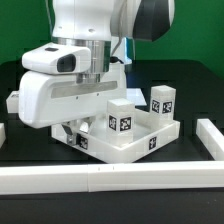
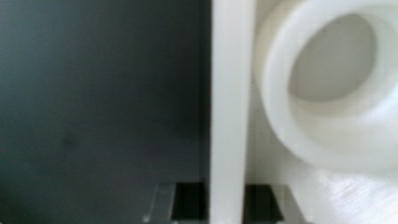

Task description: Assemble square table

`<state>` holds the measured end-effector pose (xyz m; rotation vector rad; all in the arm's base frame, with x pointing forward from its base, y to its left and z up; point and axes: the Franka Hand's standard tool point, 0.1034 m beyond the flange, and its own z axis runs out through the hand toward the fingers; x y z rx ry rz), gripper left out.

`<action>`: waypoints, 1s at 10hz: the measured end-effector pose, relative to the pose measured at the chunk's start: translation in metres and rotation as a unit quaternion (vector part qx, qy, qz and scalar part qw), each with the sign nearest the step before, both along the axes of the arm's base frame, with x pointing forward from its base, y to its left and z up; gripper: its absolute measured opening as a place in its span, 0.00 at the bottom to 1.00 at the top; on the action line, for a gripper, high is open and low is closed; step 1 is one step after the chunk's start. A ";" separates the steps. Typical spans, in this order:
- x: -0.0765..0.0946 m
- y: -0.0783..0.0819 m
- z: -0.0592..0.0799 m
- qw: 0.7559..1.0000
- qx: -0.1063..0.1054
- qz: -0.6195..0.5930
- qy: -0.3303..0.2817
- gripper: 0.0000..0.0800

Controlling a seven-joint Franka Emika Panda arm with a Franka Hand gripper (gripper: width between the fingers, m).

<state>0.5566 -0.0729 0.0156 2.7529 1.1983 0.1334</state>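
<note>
The square table top [image 1: 128,150] lies in the middle of the black table, white with a raised rim and black-white tags on its edge. My gripper [image 1: 72,131] is down at its corner on the exterior view's left, largely hidden by the arm. In the wrist view the gripper [image 2: 228,196] stands astride the top's upright white rim [image 2: 228,90], one dark finger [image 2: 189,200] on each side and close against it. A round corner socket [image 2: 331,62] lies beside the rim. One tagged white leg [image 1: 120,118] stands at the top's near corner, another [image 1: 162,99] at its right-hand corner.
Long white border bars run along the front [image 1: 110,181] and at the exterior view's right [image 1: 210,140]. Another white piece [image 1: 9,101] shows at the left edge, partly hidden by the arm. The arm's body covers the scene's upper middle.
</note>
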 end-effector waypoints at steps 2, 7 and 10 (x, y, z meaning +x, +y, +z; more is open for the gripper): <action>0.000 -0.003 0.000 0.999 -0.012 0.047 0.005 0.08; 0.010 0.018 -0.005 0.982 -0.018 0.173 0.071 0.08; 0.023 0.026 0.000 0.950 -0.055 0.307 0.036 0.08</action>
